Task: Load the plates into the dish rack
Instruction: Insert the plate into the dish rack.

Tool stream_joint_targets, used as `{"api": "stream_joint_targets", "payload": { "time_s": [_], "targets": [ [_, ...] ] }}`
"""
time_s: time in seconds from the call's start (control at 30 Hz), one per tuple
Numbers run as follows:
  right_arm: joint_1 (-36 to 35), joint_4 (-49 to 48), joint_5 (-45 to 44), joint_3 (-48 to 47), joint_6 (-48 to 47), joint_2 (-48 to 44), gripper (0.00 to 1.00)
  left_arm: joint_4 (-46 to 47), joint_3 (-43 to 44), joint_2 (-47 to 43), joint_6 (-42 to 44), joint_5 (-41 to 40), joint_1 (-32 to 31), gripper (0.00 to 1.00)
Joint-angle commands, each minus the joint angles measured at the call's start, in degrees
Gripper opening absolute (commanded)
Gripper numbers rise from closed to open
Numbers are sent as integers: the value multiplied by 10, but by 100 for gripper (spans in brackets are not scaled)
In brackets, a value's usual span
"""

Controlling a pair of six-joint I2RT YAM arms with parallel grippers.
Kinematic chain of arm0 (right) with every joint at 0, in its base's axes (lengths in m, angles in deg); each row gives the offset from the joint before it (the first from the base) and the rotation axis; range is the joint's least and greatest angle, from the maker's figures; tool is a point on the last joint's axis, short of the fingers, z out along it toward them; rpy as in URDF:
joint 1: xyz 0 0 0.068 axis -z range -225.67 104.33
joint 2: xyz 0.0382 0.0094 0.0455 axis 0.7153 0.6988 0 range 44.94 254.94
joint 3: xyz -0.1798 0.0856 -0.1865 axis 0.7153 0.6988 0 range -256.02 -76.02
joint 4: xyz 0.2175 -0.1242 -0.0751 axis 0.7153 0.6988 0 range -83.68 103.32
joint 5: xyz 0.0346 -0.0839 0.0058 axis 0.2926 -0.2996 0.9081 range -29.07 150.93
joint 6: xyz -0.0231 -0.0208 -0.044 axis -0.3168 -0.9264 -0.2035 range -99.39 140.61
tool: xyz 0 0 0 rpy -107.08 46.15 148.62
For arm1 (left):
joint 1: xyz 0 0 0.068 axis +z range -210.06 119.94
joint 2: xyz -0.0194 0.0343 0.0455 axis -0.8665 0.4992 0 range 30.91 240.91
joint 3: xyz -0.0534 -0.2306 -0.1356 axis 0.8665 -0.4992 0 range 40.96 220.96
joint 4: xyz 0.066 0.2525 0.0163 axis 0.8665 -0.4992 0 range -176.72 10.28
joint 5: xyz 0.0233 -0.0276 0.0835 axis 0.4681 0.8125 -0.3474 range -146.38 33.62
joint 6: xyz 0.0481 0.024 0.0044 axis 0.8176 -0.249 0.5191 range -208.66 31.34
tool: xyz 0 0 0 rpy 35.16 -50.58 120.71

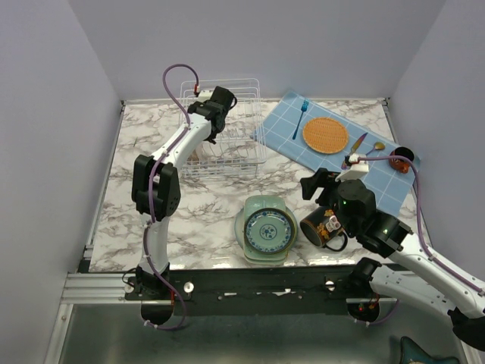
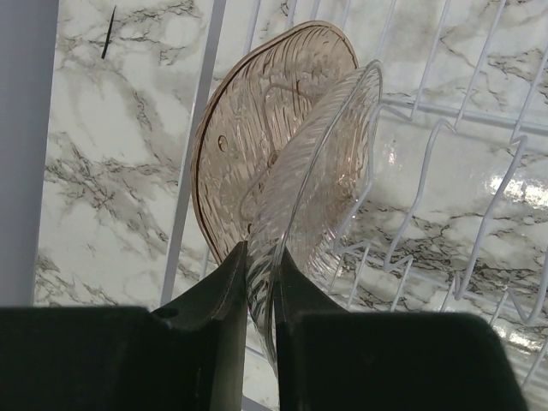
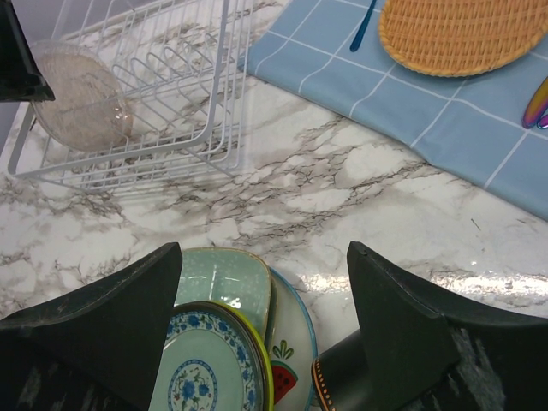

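The marble surface carried everything. A blue checked cloth covered its far right part and bore an orange woven mat and a blue fork. The dish rack stood on the far left part, close to the back wall, with its tall wire sides rising around the left arm's wrist.

Inside the rack's left end, the left tool was narrowed onto the rim of a clear plate, which stood on edge among the prongs. It leaned against a brownish plate standing just behind it by the rack's side wires. White prongs ran on to the right of both.

The remaining stack of plates lay near the front edge of the surface. It had a teal-patterned plate on top, with a yellow rim, a watermelon plate and a mint-green one showing beneath. A black mug sat just beside the stack on its right.

The right tool hung above the stack and mug with its fingers spread wide, holding nothing. A stretch of bare marble separated the stack from the rack's near side.
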Motion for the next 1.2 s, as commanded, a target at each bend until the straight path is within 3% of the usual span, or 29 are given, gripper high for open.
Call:
{"api": "stream_joint_targets", "payload": {
  "time_s": [0.0,0.37,0.6,0.9,1.17],
  "targets": [
    [-2,11,-3,10,9,-6,86,-8,13,-5,-8,-2,-4,0],
    [-2,7,-1,10,7,-2,86,1,4,-13,-13,-3,-4,20],
    [-2,4,4,9,8,3,86,13,-3,-17,-6,-5,-4,40],
    [-1,5,3,11,9,3,86,19,0,-18,6,-8,-4,44],
    [-1,9,-1,12,13,3,86,10,70,-17,37,-8,-4,50]
  ]
}}
